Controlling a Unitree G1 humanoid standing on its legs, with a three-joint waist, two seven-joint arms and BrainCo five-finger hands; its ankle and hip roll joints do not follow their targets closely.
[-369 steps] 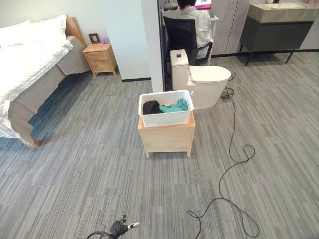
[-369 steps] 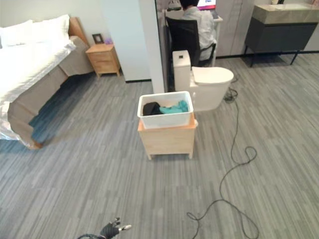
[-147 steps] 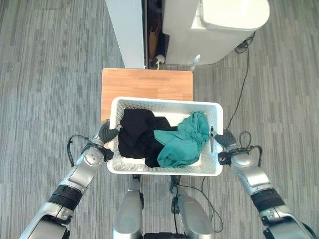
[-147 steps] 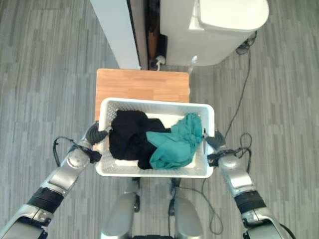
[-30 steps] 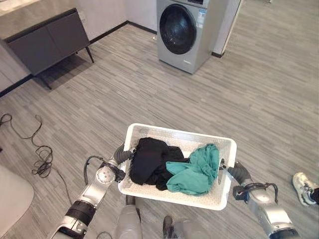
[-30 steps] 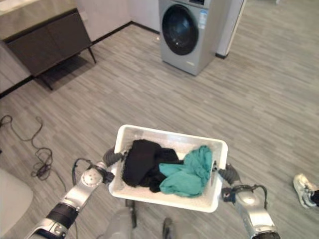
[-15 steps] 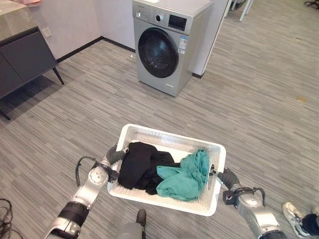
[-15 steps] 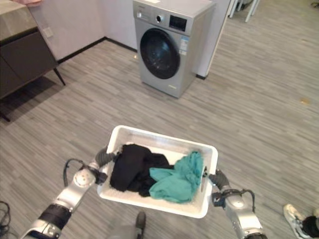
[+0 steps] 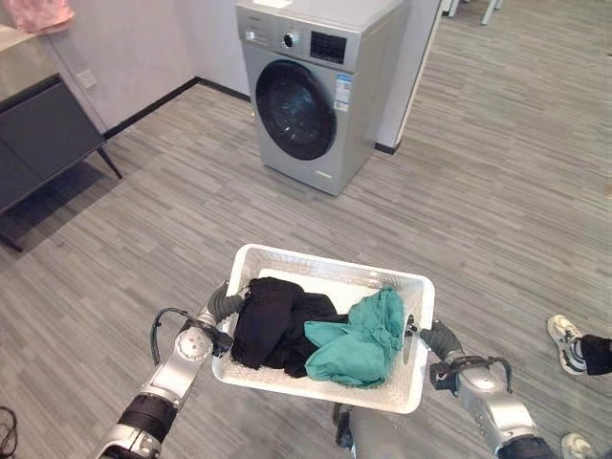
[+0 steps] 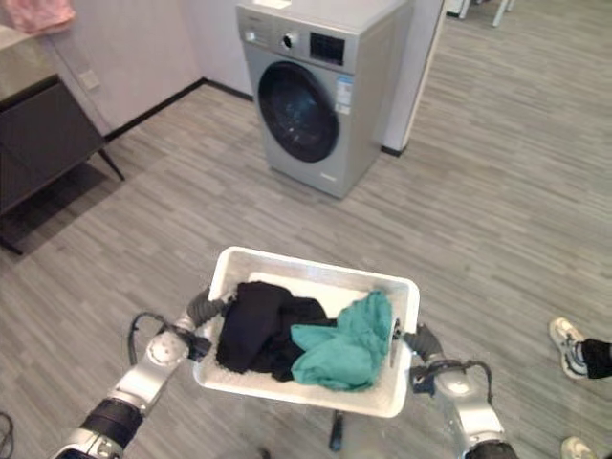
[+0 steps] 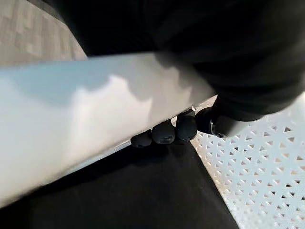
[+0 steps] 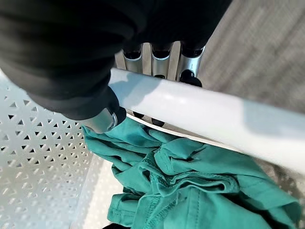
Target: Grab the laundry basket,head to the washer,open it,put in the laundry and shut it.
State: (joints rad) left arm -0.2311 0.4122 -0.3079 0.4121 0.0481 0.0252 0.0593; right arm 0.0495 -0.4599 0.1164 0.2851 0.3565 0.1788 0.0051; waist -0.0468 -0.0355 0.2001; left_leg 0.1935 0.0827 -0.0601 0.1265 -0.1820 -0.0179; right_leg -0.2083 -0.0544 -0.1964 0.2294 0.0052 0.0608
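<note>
A white perforated laundry basket (image 9: pixel 330 260) is carried in front of me, above the floor. It holds black clothes (image 9: pixel 273 320) on its left and a teal garment (image 9: pixel 359 339) on its right. My left hand (image 9: pixel 225 301) grips the basket's left rim; in the left wrist view its fingertips (image 11: pixel 164 133) curl round the white rim (image 11: pixel 71 109). My right hand (image 9: pixel 435 339) grips the right rim, its fingers (image 12: pixel 157 57) hooked over the rim (image 12: pixel 200 114) beside the teal garment (image 12: pixel 190 191). Ahead stands the grey washer (image 9: pixel 311 91) with its round dark door (image 9: pixel 294 110) closed.
A dark cabinet (image 9: pixel 48 134) stands at the left with a pink cloth (image 9: pixel 38 14) on top. A person's shoe (image 9: pixel 564 339) is on the floor at the right. A white wall panel (image 9: pixel 411 57) adjoins the washer's right side. Grey floor lies between me and the washer.
The camera has moved; the washer now sits a little lower and more to the left in the picture. Both hands still hold the basket the same way.
</note>
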